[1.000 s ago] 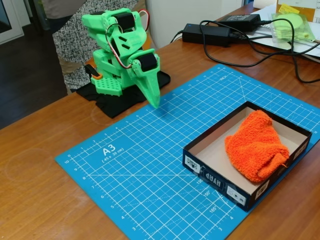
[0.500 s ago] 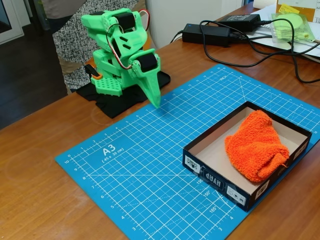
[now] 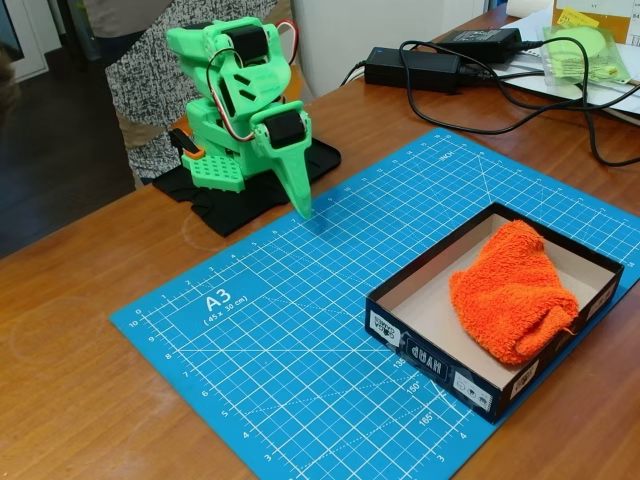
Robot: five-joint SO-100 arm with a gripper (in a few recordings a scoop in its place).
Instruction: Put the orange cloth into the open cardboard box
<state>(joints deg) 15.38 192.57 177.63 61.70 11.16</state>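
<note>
The orange cloth point(image 3: 513, 292) lies bunched inside the open cardboard box point(image 3: 418, 353), a shallow black-walled tray with a beige floor at the right of the blue mat. My green arm is folded back over its base at the upper left. Its gripper point(image 3: 301, 208) points down at the mat's far edge, shut, with nothing in it, well to the left of the box.
A blue A3 cutting mat point(image 3: 290, 320) covers the middle of the wooden table. Black power bricks point(image 3: 412, 68) and cables point(image 3: 520, 110) lie at the back right beside a pale green pouch point(image 3: 585, 50). A person point(image 3: 140, 80) stands behind the arm.
The gripper has turned slightly but hardly moved from its place. The cloth and box have not moved.
</note>
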